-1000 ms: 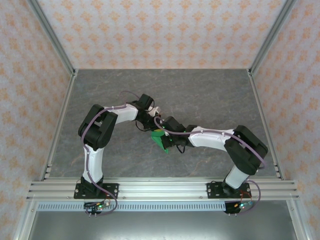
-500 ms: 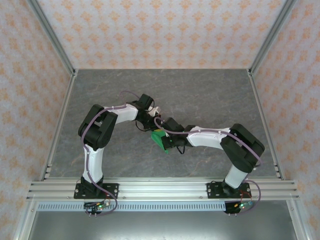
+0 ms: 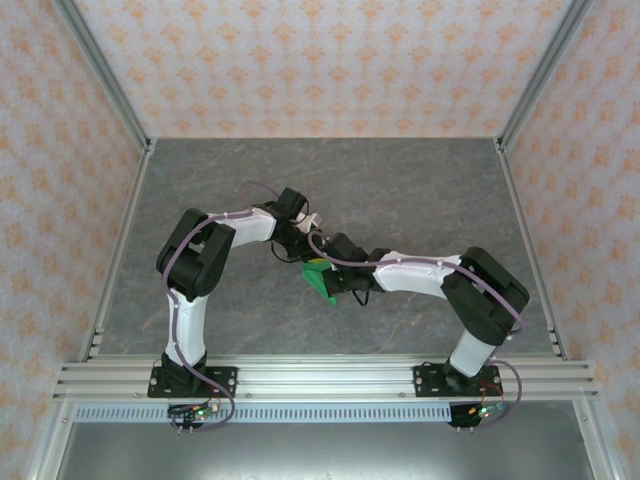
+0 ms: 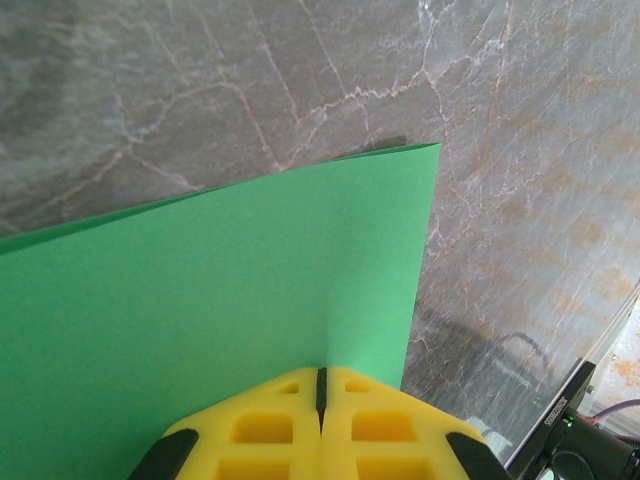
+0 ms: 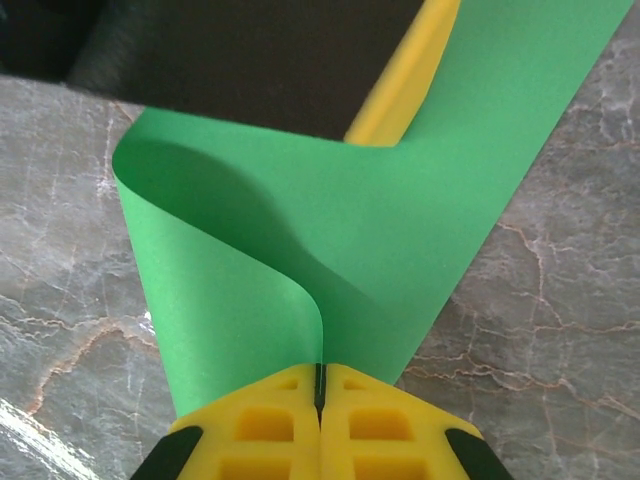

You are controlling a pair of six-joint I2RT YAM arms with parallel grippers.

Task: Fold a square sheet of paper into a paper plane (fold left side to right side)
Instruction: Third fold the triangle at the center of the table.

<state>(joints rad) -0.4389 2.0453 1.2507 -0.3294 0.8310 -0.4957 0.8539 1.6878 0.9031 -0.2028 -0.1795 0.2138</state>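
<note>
Square sheet of paper, bright green, near middle of bench, a touch toward 6 o'clock. Not flat: one side rolled over in loose curl, far edge casting shadow on grey marbled surface.

Left hand at paper's 11 o'clock seen from above, yellow fingers pressed together, pressing down on top of paper.

Right hand at paper's 3 o'clock, fingers likewise tight together, nipping curled-over edge.

Both arms reach inward, meeting over paper.
</note>
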